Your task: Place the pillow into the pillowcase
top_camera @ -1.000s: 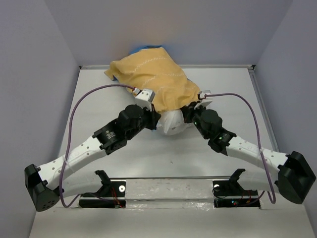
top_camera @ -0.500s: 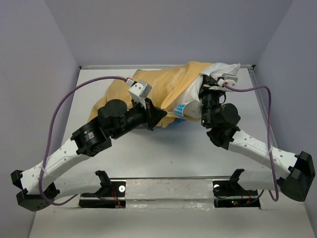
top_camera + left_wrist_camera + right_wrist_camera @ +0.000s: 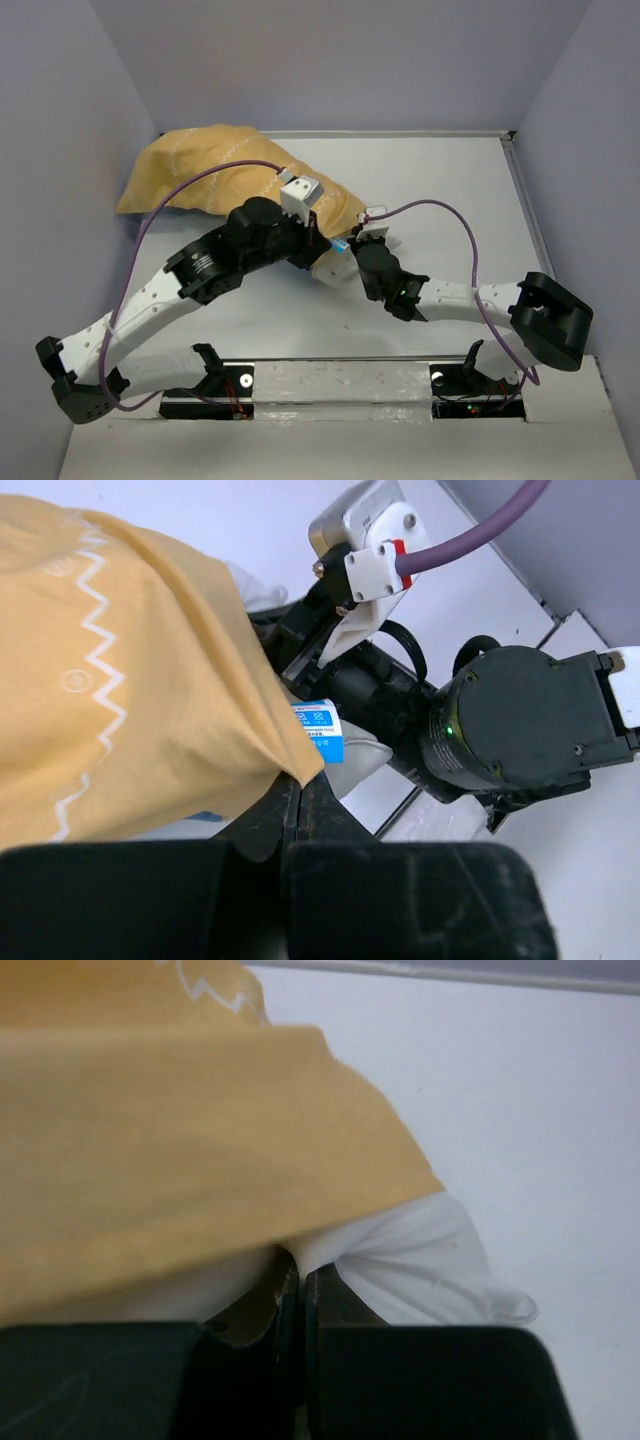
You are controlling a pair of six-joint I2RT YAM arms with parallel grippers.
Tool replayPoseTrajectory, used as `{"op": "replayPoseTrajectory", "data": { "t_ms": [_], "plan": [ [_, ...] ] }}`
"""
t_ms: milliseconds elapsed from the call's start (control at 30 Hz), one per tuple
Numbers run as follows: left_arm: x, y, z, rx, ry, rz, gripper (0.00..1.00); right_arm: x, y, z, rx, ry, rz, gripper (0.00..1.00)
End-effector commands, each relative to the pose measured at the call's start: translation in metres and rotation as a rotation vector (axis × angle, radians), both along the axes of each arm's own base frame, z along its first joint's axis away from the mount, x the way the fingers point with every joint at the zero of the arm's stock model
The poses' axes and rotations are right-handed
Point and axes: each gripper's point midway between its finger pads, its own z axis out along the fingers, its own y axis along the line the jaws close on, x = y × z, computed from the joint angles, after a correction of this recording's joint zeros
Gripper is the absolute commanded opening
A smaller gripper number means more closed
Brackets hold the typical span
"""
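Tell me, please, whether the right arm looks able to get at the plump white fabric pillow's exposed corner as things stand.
Probably yes: the plump white fabric pillow pokes out bare beside the right claw, though that claw, shut on the plump white fabric pillow, must first open.

pillowcase (image 3: 200, 172): was mustard-yellow, crossed by thin white zigzag lines, with a small white ring motif.
pillow (image 3: 425, 1255): was plain white.
label (image 3: 322, 730): was white with blue print.
cables (image 3: 440, 204): were purple.
arms (image 3: 150, 305): had white links and black joints.
left end effector (image 3: 300, 792): was black.
right end effector (image 3: 300, 1282): was black.
table (image 3: 440, 170): was plain pale grey.
walls (image 3: 330, 60): were lavender-grey.
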Motion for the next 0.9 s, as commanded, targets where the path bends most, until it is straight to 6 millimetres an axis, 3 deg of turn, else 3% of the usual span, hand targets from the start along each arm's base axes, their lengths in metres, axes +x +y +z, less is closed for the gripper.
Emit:
{"op": "replayPoseTrajectory", "data": {
  "t_ms": [0,67,100,133,200,267,400,567,633,667,700,733,767,867],
  "plan": [
    [-0.022,0.035,0.073,-0.272,-0.160,0.035,0.00,-0.036,0.039,-0.023,0.083,0.144,0.246,0.02],
    [-0.015,0.055,0.050,-0.221,-0.136,0.130,0.00,-0.047,0.042,-0.007,0.104,0.146,0.318,0.21],
    [-0.014,0.056,0.028,-0.186,-0.112,0.137,0.00,-0.060,0.052,-0.003,0.103,0.157,0.422,0.37],
    [-0.013,0.059,0.019,-0.172,-0.100,0.151,0.00,-0.069,0.050,0.009,0.095,0.159,0.468,0.63],
    [-0.009,0.066,0.005,-0.151,-0.093,0.194,0.00,-0.086,0.048,0.009,0.051,0.202,0.550,0.82],
    [-0.007,0.068,0.004,-0.152,-0.104,0.206,0.00,-0.099,0.040,0.027,0.053,0.172,0.607,0.83],
    [-0.001,0.071,0.022,-0.186,-0.155,0.227,0.00,-0.099,0.010,0.034,0.095,0.175,0.632,0.81],
    [0.003,0.069,0.046,-0.211,-0.211,0.216,0.00,-0.085,-0.019,0.012,0.092,0.224,0.510,0.91],
    [0.004,0.048,0.056,-0.244,-0.227,0.145,0.00,-0.077,-0.028,0.001,0.130,0.268,0.478,0.91],
    [0.004,0.048,0.059,-0.249,-0.234,0.144,0.00,-0.080,-0.023,0.000,0.133,0.277,0.510,0.87],
    [0.006,0.033,0.059,-0.255,-0.229,0.099,0.00,-0.075,-0.026,-0.004,0.156,0.295,0.505,0.78],
    [0.007,0.026,0.067,-0.272,-0.237,0.074,0.00,-0.084,-0.011,-0.002,0.174,0.312,0.598,0.60],
    [0.003,0.007,0.067,-0.282,-0.223,-0.005,0.00,-0.086,-0.003,-0.013,0.151,0.353,0.636,0.56],
    [-0.005,-0.017,0.084,-0.337,-0.231,-0.122,0.00,-0.097,0.025,-0.008,0.199,0.369,0.792,0.38]
  ]
}}
